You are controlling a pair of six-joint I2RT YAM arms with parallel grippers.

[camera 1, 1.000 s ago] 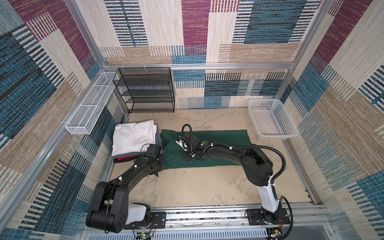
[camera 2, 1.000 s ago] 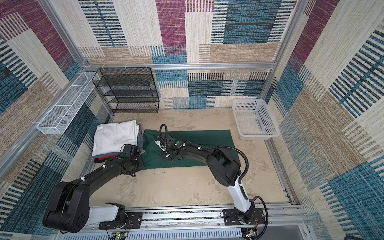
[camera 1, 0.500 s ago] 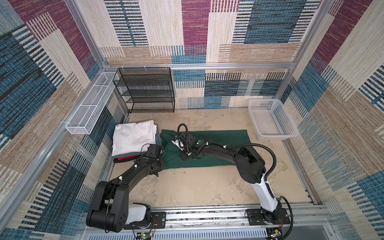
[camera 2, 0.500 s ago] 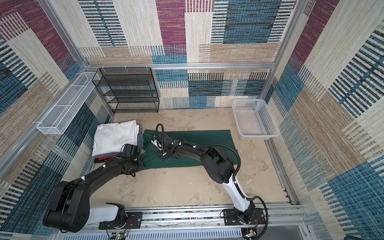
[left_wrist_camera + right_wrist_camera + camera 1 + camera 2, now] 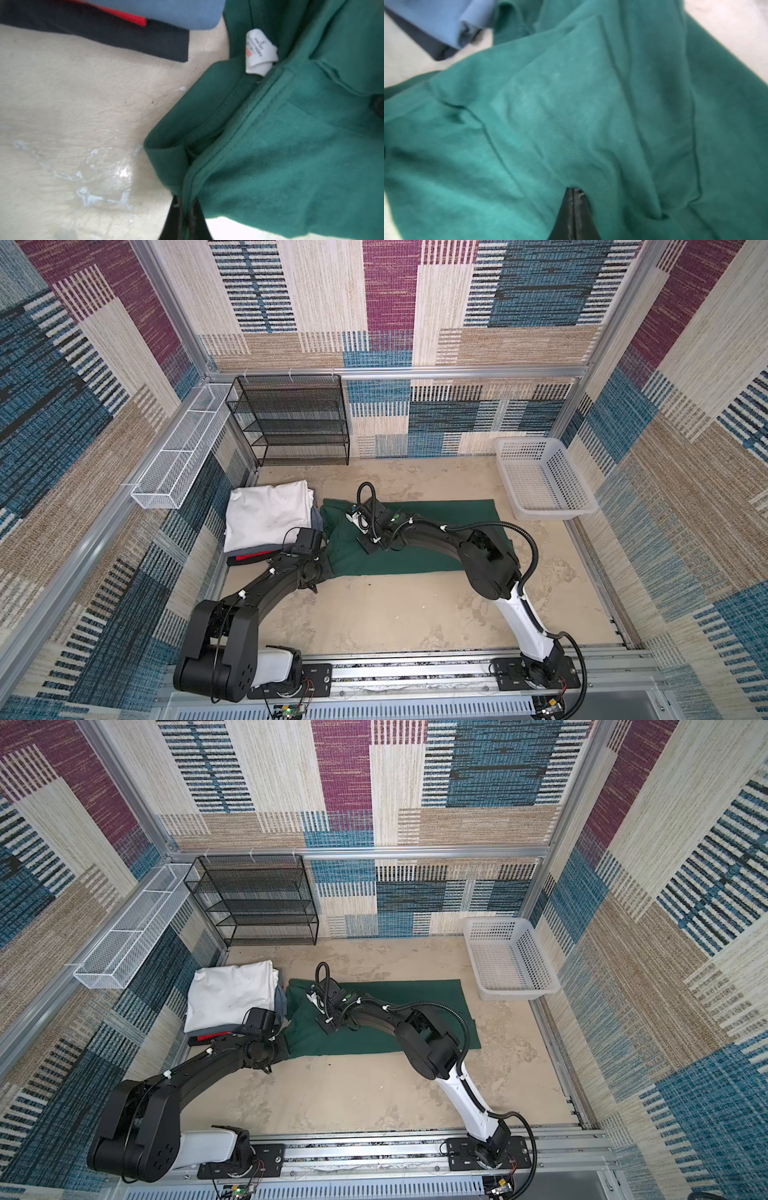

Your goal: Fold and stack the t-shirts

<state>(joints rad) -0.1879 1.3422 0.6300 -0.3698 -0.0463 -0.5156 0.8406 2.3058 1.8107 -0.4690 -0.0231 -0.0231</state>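
Green t-shirt (image 5: 449,510) — spread lengthwise on the table (image 5: 395,614), collar end just beside the stack of folded shirts (image 5: 270,518), white uppermost. Near corner is pinched by the left gripper (image 5: 184,202); further in, the right gripper (image 5: 573,190) is over the cloth — closed, with no fold between its fingers.

Top views are bright and even with soft shadows, and straight lines bow near the edges. Wrist views are pretty blurry, with a small glare spot on the table (image 5: 123,172).

Left arm (image 5: 266,589), right arm (image 5: 436,531): black shells, white lower segments (image 5: 523,614). Ribbed black cable (image 5: 528,547), white cable ties (image 5: 444,526), green lamp (image 5: 397,515).
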